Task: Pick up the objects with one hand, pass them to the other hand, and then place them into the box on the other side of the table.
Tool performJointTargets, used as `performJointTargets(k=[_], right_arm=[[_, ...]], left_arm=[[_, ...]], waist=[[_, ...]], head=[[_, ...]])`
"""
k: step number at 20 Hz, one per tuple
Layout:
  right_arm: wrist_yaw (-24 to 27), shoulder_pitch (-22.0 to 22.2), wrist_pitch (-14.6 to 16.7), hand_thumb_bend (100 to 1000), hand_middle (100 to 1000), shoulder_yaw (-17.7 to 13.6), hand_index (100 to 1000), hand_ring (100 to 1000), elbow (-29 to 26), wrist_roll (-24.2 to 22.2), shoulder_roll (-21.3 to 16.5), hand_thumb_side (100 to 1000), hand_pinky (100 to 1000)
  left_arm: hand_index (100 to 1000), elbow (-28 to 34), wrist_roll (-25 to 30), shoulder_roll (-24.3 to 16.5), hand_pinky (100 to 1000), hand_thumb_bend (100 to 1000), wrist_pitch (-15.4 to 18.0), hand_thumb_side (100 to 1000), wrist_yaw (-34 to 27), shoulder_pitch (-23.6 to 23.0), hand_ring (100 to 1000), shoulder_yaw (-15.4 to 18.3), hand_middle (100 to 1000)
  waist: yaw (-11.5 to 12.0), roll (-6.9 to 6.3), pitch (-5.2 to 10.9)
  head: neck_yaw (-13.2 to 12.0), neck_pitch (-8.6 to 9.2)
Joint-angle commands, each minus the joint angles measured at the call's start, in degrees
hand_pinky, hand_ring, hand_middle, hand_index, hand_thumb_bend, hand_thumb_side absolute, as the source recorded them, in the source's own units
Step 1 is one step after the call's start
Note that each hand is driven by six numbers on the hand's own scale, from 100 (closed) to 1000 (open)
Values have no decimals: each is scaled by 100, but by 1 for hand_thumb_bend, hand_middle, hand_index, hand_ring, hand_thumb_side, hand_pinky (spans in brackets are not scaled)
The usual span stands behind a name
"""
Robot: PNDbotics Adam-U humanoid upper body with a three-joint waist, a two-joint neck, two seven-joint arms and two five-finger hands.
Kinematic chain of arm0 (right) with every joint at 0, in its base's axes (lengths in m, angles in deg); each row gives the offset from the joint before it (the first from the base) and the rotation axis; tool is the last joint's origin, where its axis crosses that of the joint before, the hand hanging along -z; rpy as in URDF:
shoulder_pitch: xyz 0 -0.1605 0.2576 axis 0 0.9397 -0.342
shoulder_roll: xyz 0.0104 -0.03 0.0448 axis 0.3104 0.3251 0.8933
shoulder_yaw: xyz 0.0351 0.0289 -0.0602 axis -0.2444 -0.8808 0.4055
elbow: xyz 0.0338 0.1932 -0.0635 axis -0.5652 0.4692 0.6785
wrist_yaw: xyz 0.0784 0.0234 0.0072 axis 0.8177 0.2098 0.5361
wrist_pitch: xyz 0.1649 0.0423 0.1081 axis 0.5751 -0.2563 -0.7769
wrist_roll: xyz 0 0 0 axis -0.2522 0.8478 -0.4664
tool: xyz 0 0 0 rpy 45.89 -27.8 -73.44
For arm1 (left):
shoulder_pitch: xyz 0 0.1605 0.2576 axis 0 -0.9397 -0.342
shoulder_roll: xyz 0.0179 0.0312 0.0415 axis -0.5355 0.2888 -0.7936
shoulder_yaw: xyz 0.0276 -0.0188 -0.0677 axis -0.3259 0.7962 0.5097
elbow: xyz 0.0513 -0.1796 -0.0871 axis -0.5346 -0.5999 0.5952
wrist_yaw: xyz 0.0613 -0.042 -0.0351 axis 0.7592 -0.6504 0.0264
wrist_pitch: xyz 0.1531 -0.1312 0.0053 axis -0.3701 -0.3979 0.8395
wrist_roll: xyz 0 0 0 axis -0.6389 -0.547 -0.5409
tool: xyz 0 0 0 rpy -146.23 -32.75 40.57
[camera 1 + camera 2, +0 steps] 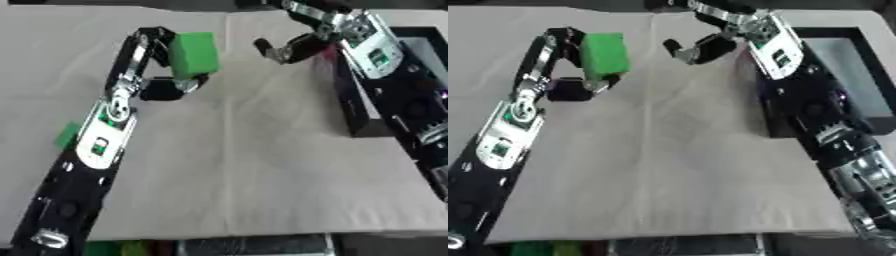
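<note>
Bright even light, soft shadows — overall blur

You are working at a test bench in what looks like a lab or robotics workspace: a table (262,175) covered with a plain pale cloth, a black open box (859,65) at its right side, and bright green blocks (540,248) stored below the near edge.

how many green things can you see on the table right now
2. A green block held in the left robot hand, and a green piece mostly hidden behind the left arm. More may be hidden.
</note>
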State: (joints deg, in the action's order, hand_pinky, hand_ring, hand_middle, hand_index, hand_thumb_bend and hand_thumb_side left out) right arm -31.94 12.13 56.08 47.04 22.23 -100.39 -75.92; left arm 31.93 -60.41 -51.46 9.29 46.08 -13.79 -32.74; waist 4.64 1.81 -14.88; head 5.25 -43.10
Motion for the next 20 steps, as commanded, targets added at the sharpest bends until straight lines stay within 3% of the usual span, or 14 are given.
performJointTargets(k=[1,9,17,20], right_arm=[[-71,-166,534,100,891,-36,902,924,9,-393,-82,173,980],[-7,-163,618,100,877,25,901,916,-44,-739,-120,200,993],[709,69,606,100,890,195,920,928,-438,-1475,-460,222,1000],[861,66,580,100,891,203,924,930,-490,-1718,-473,241,1000]], left_arm=[[483,33,15,60,505,100,-56,100,-111,124,418,-34,409],[474,-31,-157,160,477,100,-153,100,-437,152,389,-117,376],[461,-82,-404,207,457,100,-171,100,-499,178,371,-168,360],[456,-96,-487,237,450,100,-163,100,-469,193,365,-180,355]], waist=[[9,-6,145],[36,5,128],[40,32,121],[45,36,121]], head=[[41,92],[110,142],[149,140],[137,59]])
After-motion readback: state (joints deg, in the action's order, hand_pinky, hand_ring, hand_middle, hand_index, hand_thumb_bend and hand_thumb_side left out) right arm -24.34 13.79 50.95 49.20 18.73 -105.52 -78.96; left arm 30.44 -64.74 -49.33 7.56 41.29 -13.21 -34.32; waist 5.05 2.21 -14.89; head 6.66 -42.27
